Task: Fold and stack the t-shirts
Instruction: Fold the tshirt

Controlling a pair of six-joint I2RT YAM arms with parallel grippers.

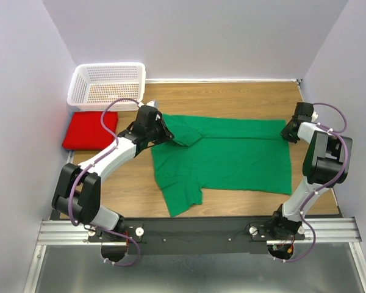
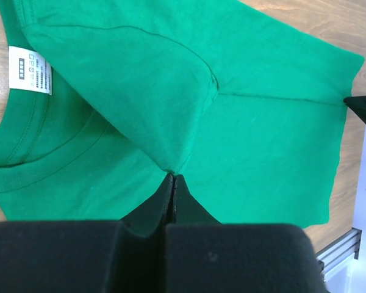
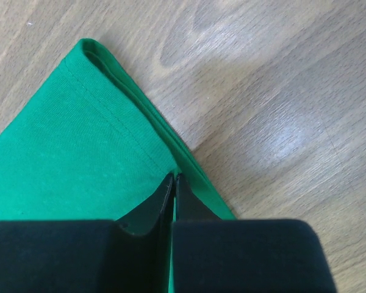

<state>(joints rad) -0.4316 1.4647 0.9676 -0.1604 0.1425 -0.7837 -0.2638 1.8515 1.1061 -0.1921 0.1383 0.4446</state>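
The green t-shirt [image 1: 232, 162] lies spread across the middle of the wooden table, collar to the left. My left gripper [image 1: 168, 133] is shut on a pinched fold of its far sleeve [image 2: 172, 177], which is drawn over the shirt's body [image 2: 262, 140]. My right gripper [image 1: 288, 131] sits low at the shirt's far right hem corner [image 3: 67, 146]. Its jaws [image 3: 174, 177] are shut, and the cloth under them lies flat. The red t-shirt [image 1: 90, 129] lies folded at the left edge, apart from both grippers.
A white perforated basket [image 1: 107, 85] stands at the back left, just behind the red shirt. Grey walls close in the left, back and right. Bare wood [image 3: 280, 91] shows beyond the green hem. The metal rail [image 1: 195, 232] with the arm bases runs along the near edge.
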